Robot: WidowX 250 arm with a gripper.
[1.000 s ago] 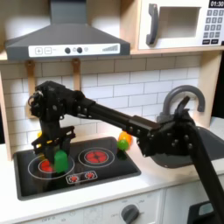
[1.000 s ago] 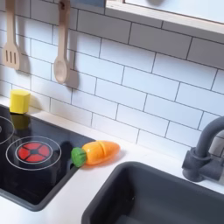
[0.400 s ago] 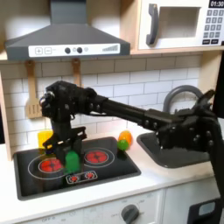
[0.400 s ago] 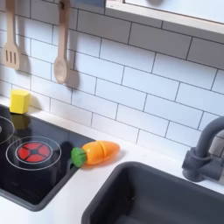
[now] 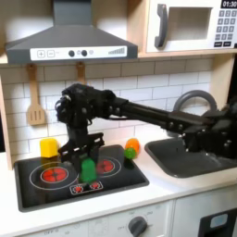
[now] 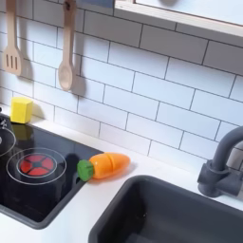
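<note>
Here, first exterior view: gripper (image 5: 88, 163) clamped on green cylinder (image 5: 88, 170), over stove (image 5: 120, 181) centre between burners. Carrot (image 5: 131, 147) at its 2 o'clock; yellow block (image 5: 47, 146) at 10 o'clock.

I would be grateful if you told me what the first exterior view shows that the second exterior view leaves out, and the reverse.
First exterior view: the arm, its end effector closed around a green object over the stove, plus the range hood and microwave.
Second exterior view: a wooden spoon hanging on the tiled wall.
Both exterior views: the carrot, yellow block, stove, sink and faucet.
</note>
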